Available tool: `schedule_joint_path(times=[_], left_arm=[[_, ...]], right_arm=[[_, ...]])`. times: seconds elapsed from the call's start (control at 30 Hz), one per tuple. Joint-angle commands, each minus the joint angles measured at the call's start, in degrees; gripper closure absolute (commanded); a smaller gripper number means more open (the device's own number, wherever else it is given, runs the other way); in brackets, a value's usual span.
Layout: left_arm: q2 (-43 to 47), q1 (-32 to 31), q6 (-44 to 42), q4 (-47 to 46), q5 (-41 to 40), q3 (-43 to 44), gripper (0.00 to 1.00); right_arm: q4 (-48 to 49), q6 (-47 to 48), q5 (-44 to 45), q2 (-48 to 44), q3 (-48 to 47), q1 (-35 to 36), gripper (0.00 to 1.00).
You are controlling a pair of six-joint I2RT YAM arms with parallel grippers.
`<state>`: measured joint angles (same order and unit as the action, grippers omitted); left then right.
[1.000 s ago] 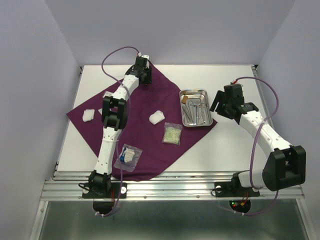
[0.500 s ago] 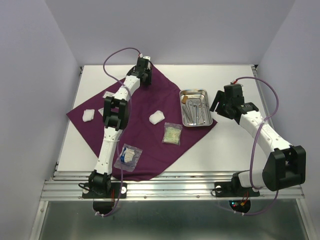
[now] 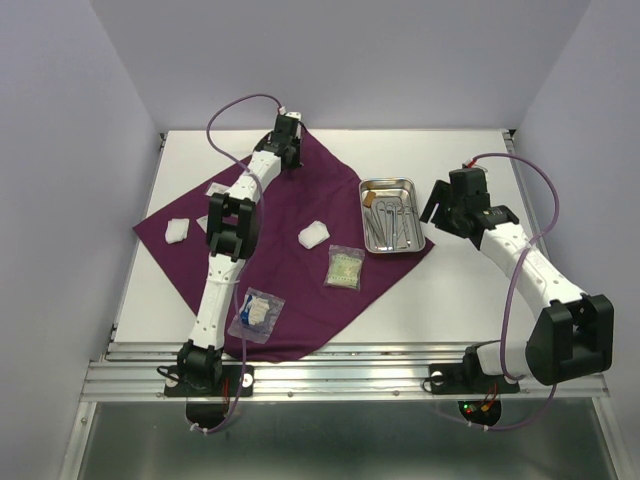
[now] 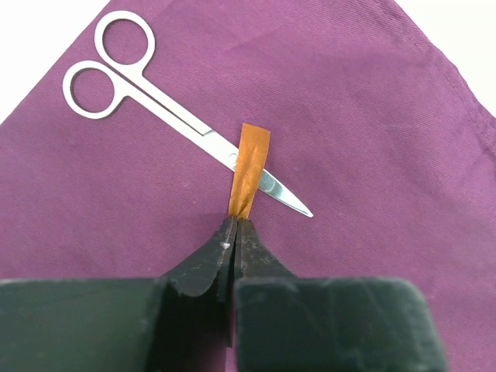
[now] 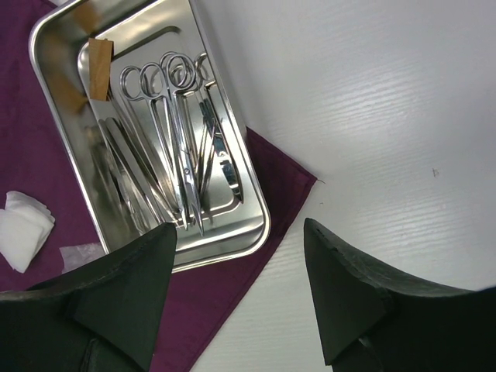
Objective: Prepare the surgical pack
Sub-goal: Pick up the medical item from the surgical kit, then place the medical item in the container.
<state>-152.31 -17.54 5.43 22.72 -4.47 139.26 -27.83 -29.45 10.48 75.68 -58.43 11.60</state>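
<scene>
- Currently the step looks like collecting the loose scissors (image 4: 163, 101), which lie on the far corner of the purple cloth (image 4: 372, 155), well apart from the tray (image 5: 147, 35).
- Left claw (image 4: 235, 232) is clenched on the orange tape tab (image 4: 249, 167) stuck across the blades; right claw (image 5: 236, 240) hangs released over the tray's near rim.
- Next move probably calls for a straight, gentle lift, since thin tape may peel.
- Scissors: slim polished steel with round loops. Cloth: matte, woven, hemmed. Tray: shiny, round-cornered, holding more steel tools (image 5: 174, 139).

Scissors (image 4: 203, 136) (tape (image 4: 249, 167) across them) on cloth's (image 3: 300, 290) far corner, tray (image 5: 62, 85) right
</scene>
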Motion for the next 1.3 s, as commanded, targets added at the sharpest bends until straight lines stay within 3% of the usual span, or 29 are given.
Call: schedule_joint_path(times=[0.0,0.53,0.83,1.27], left_arm=[[6.5,-1.09,-1.21,1.53,-1.86,-0.3,0.97],[15.9,-1.97,-1.47,0.22,-2.04,-3.82,1.0],[19.59,-8.9,-6.21,2.5,0.51,-5.58,1.0],[15.74,-17.52,-6.58,-0.91,18.95,-6.55,1.0]], right_arm=[[1.03,-0.52,-0.28,-1.94,-0.36,-0.26,0.28],[1.64,-0.34,-0.64,-0.97,-0.28,-0.26,0.28],[2.35,-1.57,0.16,-0.27,-0.19,-0.26,0.28],[3.05,-2.28,0.42,-2.73,1.48,-0.26,0.28]])
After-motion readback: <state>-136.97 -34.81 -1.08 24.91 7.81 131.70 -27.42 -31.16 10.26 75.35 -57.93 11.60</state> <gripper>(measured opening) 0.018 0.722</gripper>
